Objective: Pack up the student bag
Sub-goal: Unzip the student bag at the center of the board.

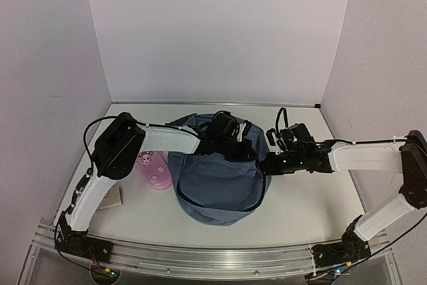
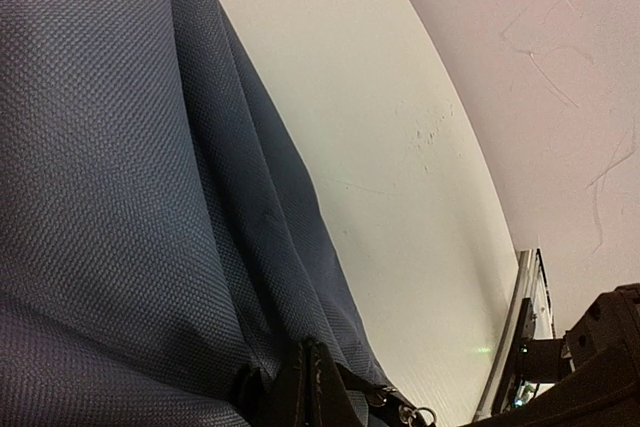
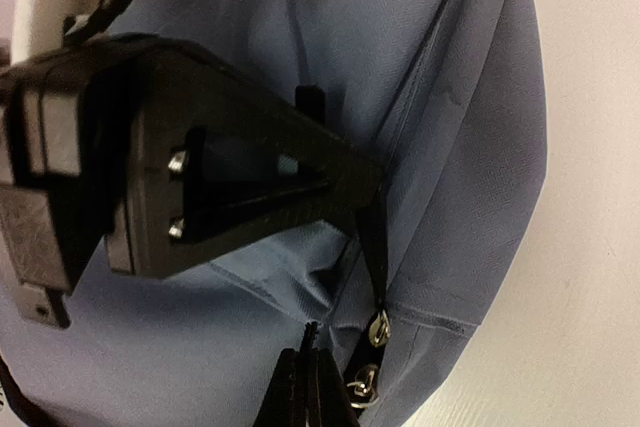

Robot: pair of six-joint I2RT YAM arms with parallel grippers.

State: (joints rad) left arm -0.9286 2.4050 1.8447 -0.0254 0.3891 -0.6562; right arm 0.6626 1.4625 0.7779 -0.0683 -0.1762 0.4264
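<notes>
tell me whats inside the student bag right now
Of the student bag only blue outer fabric shows; the interior is covered by it and the left gripper at its top. The pink pencil case lies outside, beside it.

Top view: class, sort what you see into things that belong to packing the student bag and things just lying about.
Job: student bag; pink pencil case; left hand; right hand.
Lying about: small beige object by the left arm.
</notes>
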